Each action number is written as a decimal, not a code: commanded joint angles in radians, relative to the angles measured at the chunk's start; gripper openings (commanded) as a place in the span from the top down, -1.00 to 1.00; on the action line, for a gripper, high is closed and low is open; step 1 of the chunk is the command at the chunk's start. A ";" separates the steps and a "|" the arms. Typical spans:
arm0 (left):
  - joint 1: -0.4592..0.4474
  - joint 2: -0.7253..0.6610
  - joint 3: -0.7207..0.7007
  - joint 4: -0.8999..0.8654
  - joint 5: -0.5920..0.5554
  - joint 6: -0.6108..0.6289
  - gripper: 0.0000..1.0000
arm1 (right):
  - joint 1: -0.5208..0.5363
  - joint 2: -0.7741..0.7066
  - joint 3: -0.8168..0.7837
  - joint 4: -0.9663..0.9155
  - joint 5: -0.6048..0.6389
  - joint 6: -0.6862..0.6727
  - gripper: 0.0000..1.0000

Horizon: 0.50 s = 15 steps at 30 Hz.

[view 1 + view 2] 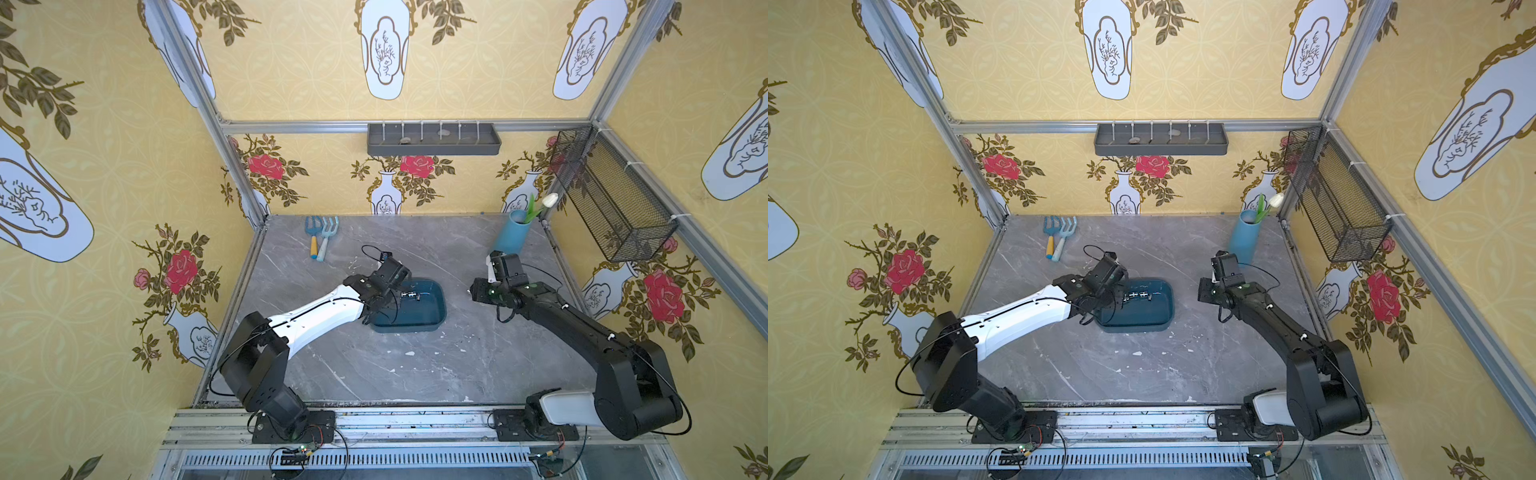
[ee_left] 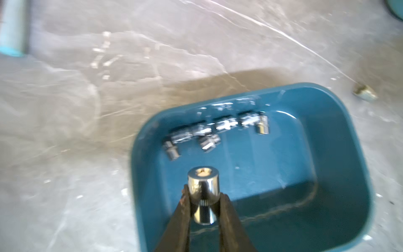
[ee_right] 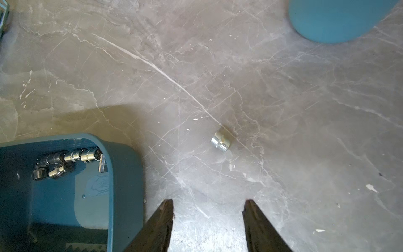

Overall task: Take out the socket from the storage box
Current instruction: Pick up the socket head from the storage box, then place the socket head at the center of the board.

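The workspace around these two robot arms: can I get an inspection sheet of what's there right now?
Surface: grey marble-look tabletop, scuffed, with white flecks.
Job's things: teal storage box with several sockets along one wall; held socket over the box; loose socket lying on the tabletop beside the box.
Clutter: two toy garden tools; blue vase with a white tulip.
Grippers: left gripper shut on the held socket; right gripper open, empty, above bare tabletop.
Cables: black cables loop along both arms; loose wiring at the bases.
Surroundings: grey wall tray, black mesh basket, yellow floral wallpaper.
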 commanded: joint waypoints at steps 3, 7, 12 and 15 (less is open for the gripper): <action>0.094 -0.074 -0.106 0.014 -0.045 0.050 0.66 | 0.000 0.007 0.002 0.024 -0.008 0.005 -0.13; 0.180 -0.109 -0.195 0.075 0.013 0.068 0.66 | 0.000 0.006 0.003 0.023 -0.010 0.006 -0.12; 0.262 -0.122 -0.284 0.152 0.059 0.106 0.66 | 0.000 0.005 0.002 0.021 -0.009 0.009 -0.12; 0.296 -0.104 -0.326 0.207 0.111 0.124 0.65 | 0.000 0.006 0.001 0.021 -0.010 0.008 -0.13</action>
